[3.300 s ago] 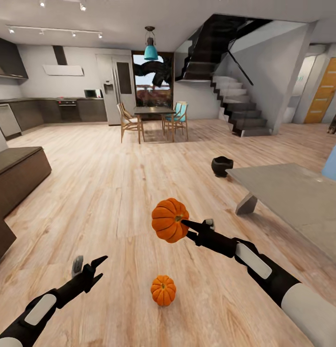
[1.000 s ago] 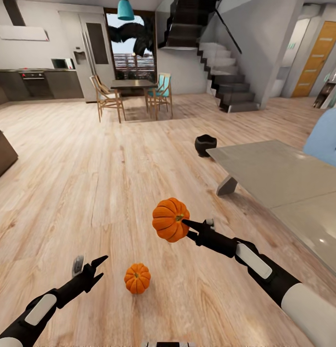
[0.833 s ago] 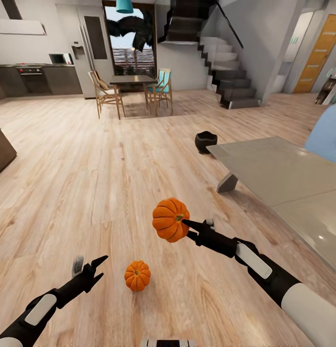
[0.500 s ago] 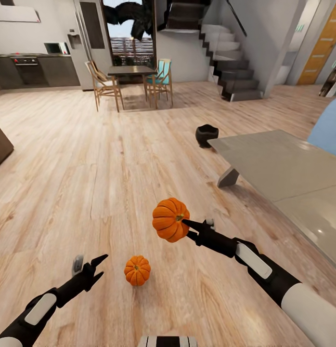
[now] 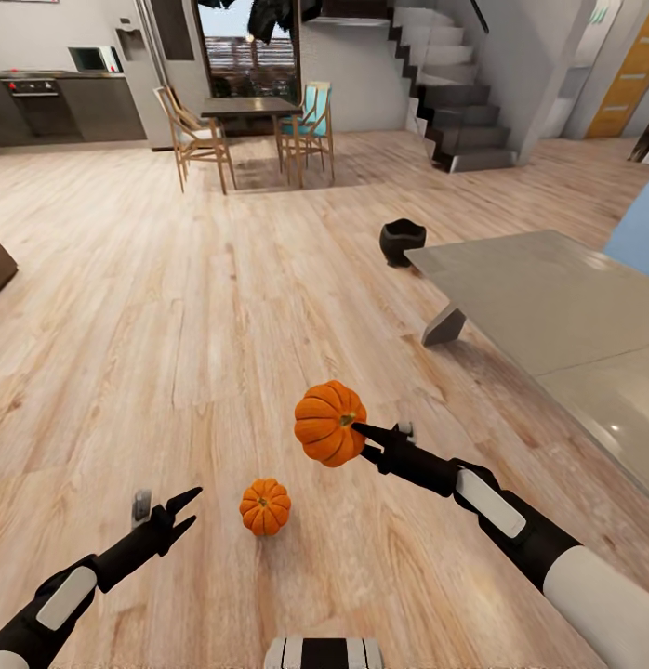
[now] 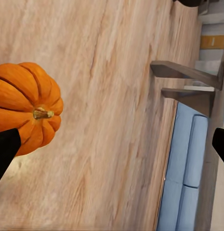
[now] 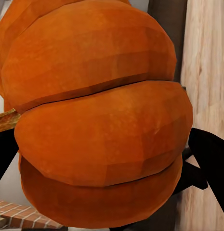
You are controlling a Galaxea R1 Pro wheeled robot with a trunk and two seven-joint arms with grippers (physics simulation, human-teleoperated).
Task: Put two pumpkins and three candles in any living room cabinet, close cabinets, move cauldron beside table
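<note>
The right gripper [image 5: 354,443] is clamped on one pumpkin [image 5: 329,423], held aloft. The second pumpkin [image 5: 265,506] rests upright on the floor, just beside and inboard of the spread-open left gripper [image 5: 180,517], the nearer arm

Matt ribbed pumpkins [image 5: 329,423], glossy black cauldron [image 5: 402,242], wood-plank floor [image 5: 176,325].

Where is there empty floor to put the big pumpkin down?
Bare planks stretch left of the floor pumpkin, toward the dining chairs. The table top looks bare too. It is crowded between the open left gripper, the floor pumpkin and the right gripper holding the other pumpkin.
</note>
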